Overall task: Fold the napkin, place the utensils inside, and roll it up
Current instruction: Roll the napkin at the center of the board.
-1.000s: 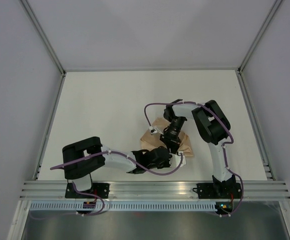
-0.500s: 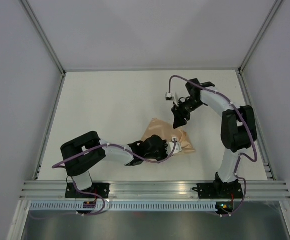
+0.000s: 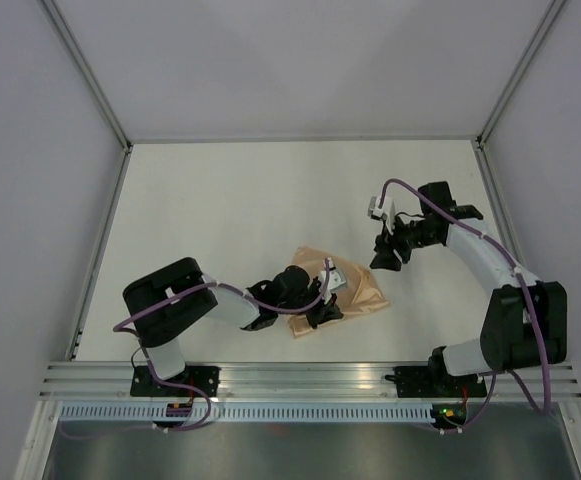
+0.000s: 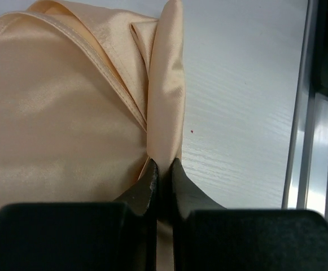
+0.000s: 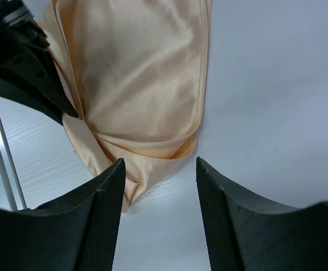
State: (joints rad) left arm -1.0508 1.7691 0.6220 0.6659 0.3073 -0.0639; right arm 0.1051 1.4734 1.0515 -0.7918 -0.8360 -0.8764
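The napkin [image 3: 360, 290] is a light orange-tan cloth lying bunched and folded on the white table, near the front middle. My left gripper [image 3: 326, 304] is shut on it. In the left wrist view the fingertips [image 4: 162, 165] pinch an upright fold of the napkin [image 4: 68, 113]. My right gripper [image 3: 381, 257] hovers just right of the cloth. Its jaws [image 5: 159, 165] stand open and empty above the table, with the napkin [image 5: 141, 73] a little beyond them. The left gripper [image 5: 22, 62] shows dark at the cloth's near side. The utensils are out of view.
An aluminium rail [image 3: 310, 375] runs along the table's near edge, also showing in the wrist views as the rail [image 4: 307, 113] and the rail [image 5: 0, 152]. Grey walls with metal posts [image 3: 100, 240] close in the table on three sides.
My right arm has swung away from the napkin to the right and its jaws have opened. The left gripper has kept its hold and shifted slightly, and the cloth lies differently.
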